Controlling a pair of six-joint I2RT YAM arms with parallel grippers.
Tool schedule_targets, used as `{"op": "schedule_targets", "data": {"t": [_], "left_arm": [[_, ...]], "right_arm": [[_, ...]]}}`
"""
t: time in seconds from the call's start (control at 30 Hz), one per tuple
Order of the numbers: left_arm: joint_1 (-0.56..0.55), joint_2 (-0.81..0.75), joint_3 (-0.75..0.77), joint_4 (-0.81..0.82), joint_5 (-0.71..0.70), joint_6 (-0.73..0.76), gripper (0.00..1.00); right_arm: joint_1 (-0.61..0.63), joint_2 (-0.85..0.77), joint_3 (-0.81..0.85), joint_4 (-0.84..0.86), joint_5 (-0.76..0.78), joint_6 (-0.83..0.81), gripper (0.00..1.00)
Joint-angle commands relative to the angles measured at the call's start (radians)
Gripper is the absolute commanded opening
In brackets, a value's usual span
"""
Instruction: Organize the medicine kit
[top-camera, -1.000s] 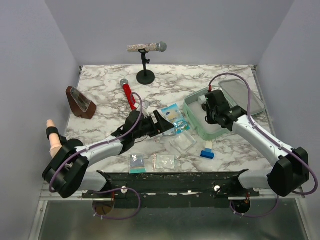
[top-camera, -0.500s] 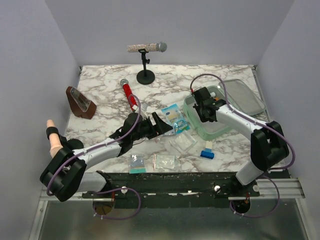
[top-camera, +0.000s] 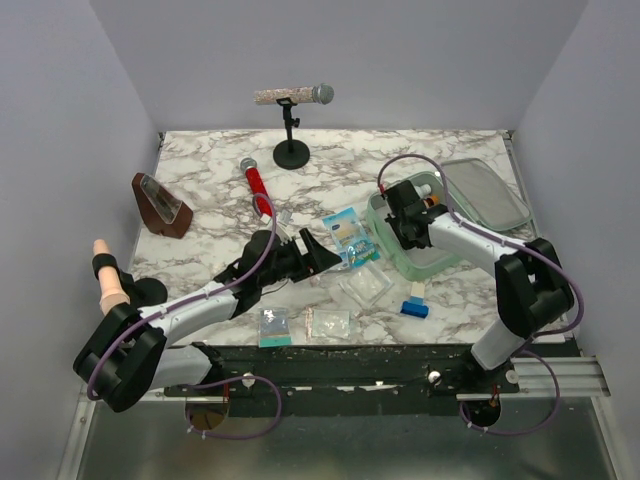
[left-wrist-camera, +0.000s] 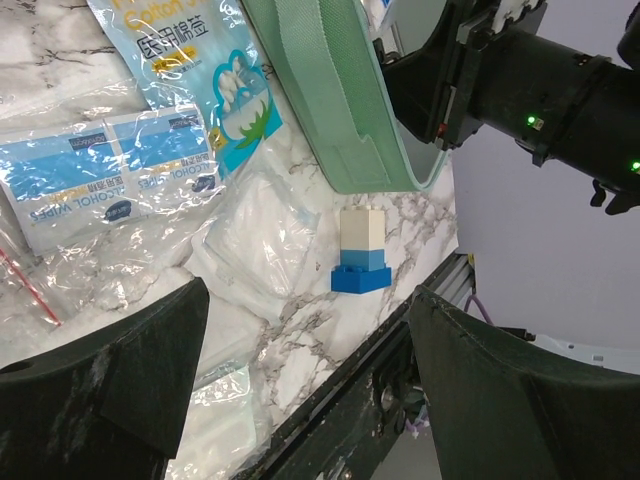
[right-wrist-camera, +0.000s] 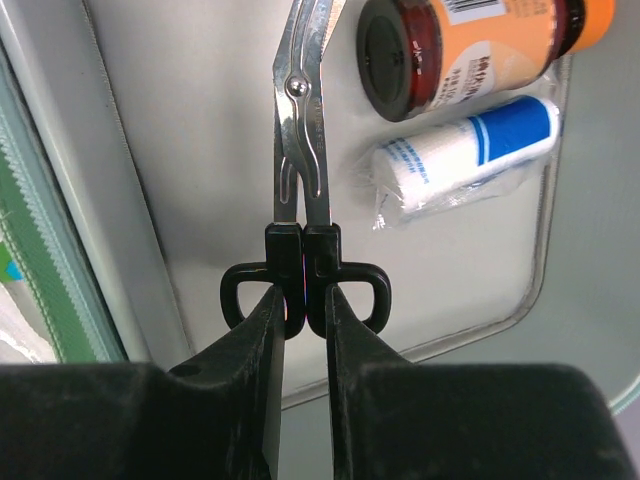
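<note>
**Operator:** What is my right pincer doing?

**Guide:** Your right pincer is clenched on the black handles of the scissors. The blades are shut and point straight away from it. It is inside the kit, with the pale floor below it (the kit's green edge runs along the pincer's left). Ahead and to the right of the blades lies an orange bottle. A wrapped white roll lies just nearer than the bottle.

**Operator:** And my left?

**Guide:** Your left pincer is released, its fingers wide apart and holding nothing. Clear packets lie under it. Just ahead, between the fingers, a blue-and-white block stands upright. The kit's green wall is just beyond the block. Wipes lie ahead to the left.
</note>
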Motion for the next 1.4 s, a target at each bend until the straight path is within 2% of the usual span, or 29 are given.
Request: {"op": "schedule_targets", "data": {"t": [0.0, 0.27, 0.37, 0.57, 0.7, 0.9, 1.13, 1.2, 1.23, 1.37], "left_arm": [[0.007, -0.014, -0.017, -0.016, -0.026, 0.011, 0.88], [0.008, 0.002, -0.011, -0.029, -0.026, 0.021, 0.89], [0.01, 0.005, -0.012, -0.031, -0.027, 0.021, 0.89], [0.013, 0.021, -0.008, -0.028, -0.021, 0.022, 0.89], [0.011, 0.031, -0.005, -0.028, -0.015, 0.021, 0.89], [0.011, 0.03, -0.005, -0.031, -0.017, 0.019, 0.89], [0.011, 0.025, 0.003, -0.054, -0.026, 0.025, 0.89], [0.01, 0.027, 0.005, -0.063, -0.032, 0.031, 0.89], [0.01, 0.028, 0.009, -0.068, -0.04, 0.036, 0.89], [-0.01, 0.073, 0.072, -0.161, -0.059, 0.102, 0.89]], "right_arm": [[-0.001, 0.046, -0.002, 0.027, -0.003, 0.01, 0.04], [-0.001, 0.097, 0.036, 0.024, 0.001, 0.032, 0.13], [-0.001, 0.101, 0.04, 0.022, 0.006, 0.04, 0.23], [-0.001, 0.072, 0.058, 0.015, 0.011, 0.057, 0.36], [-0.001, 0.063, 0.082, -0.002, 0.008, 0.066, 0.41], [-0.001, 0.035, 0.086, -0.012, 0.026, 0.076, 0.43], [0.0, -0.136, 0.075, -0.027, 0.041, 0.155, 0.43], [0.009, -0.214, 0.058, -0.027, -0.027, 0.167, 0.45], [0.015, -0.241, 0.044, -0.021, -0.081, 0.17, 0.49], [0.092, -0.333, -0.032, -0.015, -0.176, 0.208, 0.52]]}}
